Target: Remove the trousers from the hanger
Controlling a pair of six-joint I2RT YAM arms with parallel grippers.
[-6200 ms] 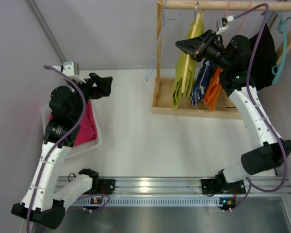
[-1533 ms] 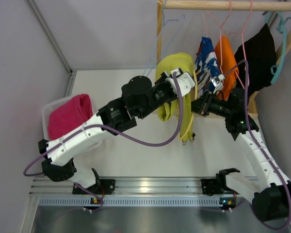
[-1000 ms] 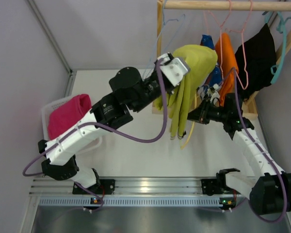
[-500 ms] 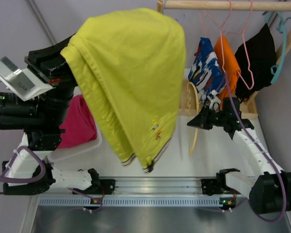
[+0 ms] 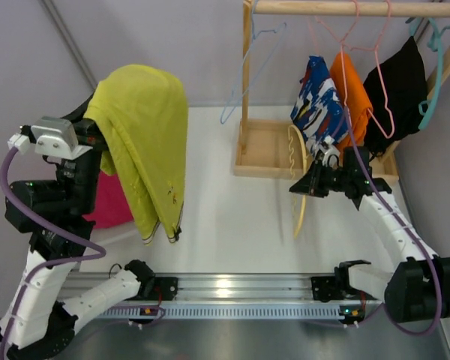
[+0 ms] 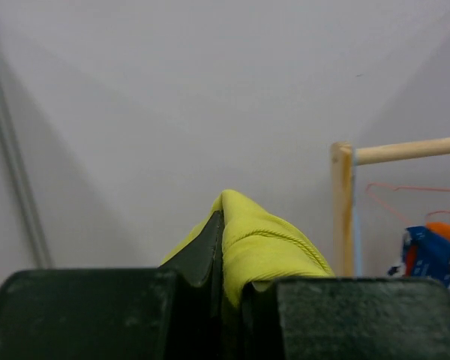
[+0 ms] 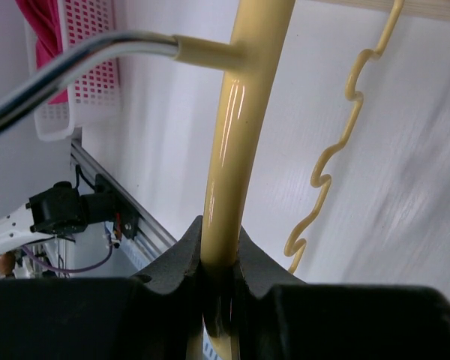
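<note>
Lowering next: left gripper [image 6: 221, 279], pinched tight on soft lime-yellow cloth trousers [image 5: 146, 127] at nine o'clock, should sink slowly over white perforated basket [image 7: 82, 75]. Right gripper [image 7: 219, 300] clamps bare cream plastic hanger [image 7: 232, 135], three o'clock.

Lime yellow-green cloth trousers [image 5: 146, 142]: upper left of the top view, draped in a fold over the raised left gripper [image 6: 223, 277], whose jaws pinch the fold's crest. Legs hang down, ending in a dark striped hem at lower left of centre. Well apart from the hanger.

Plain magenta-pink cloth trousers [image 5: 109, 206]: left edge, mostly hidden behind the lime pair; lying in a white perforated basket [image 7: 75, 82].

Cream-yellow curved hanger [image 5: 300, 214]: right of centre, hanging downward, its bar clamped in the right gripper [image 7: 219, 300].
</note>
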